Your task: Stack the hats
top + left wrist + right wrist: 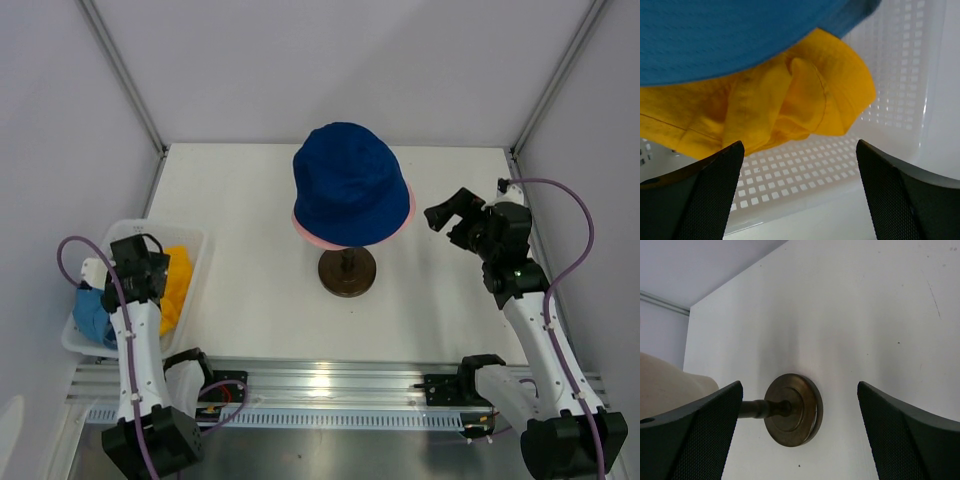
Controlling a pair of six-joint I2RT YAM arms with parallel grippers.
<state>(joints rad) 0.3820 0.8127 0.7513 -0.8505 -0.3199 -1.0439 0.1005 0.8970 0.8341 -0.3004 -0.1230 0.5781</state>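
The navy blue hat (pixel 350 182) sits on top of the pink hat (pixel 408 212), whose brim shows beneath it, both on the mannequin head with the dark round base (pixel 347 271). The yellow-orange hat (pixel 177 285) and the light blue hat (pixel 92 316) lie crumpled in the white basket (pixel 195 240). My left gripper (pixel 799 192) is open and empty just above the basket, beside the yellow-orange hat (pixel 790 95) and the light blue hat (pixel 730 35). My right gripper (pixel 447 215) is open and empty, right of the stacked hats, facing the stand base (pixel 794 409).
The cream mannequin head (pixel 665 385) shows at the left of the right wrist view. The basket's perforated wall (pixel 900 75) stands close around the left gripper. Grey walls enclose the white table (pixel 250 200) at back and sides.
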